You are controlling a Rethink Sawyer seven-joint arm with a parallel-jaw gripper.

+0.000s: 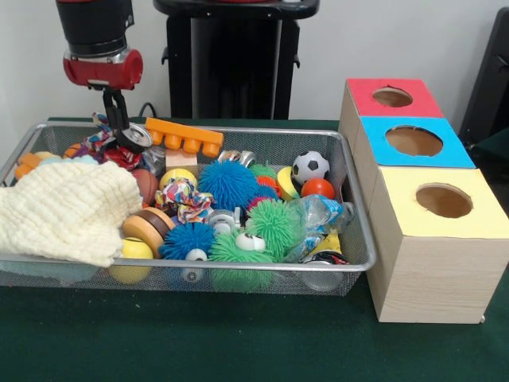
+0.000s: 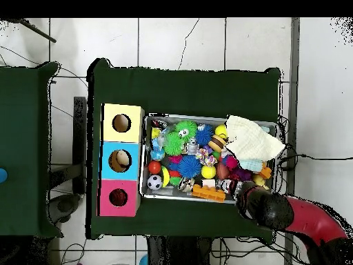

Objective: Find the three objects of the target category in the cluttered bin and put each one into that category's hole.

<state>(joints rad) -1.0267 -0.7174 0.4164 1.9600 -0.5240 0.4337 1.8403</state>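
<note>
Hand (image 1: 126, 131) lowered at far corner of wire-mesh bin (image 1: 350, 263); fingers pressed together. No plush animal toy seen; probably hidden under cream cloth (image 1: 64, 211). Red-topped hole (image 1: 392, 97) well apart. Risk: spiky ball (image 1: 229, 183) or rope toy (image 1: 99, 147) grasped by mistake.

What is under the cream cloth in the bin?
The cloth drapes over the bin's left end. A yellow ball and a toy burger peek out at its edge; anything beneath it is hidden.

Beside the wire bin (image 1: 350, 203) stood three topped boxes (image 1: 433, 239). Inside it lay five spiky balls (image 1: 229, 183) and a cream cloth (image 1: 67, 211).
</note>
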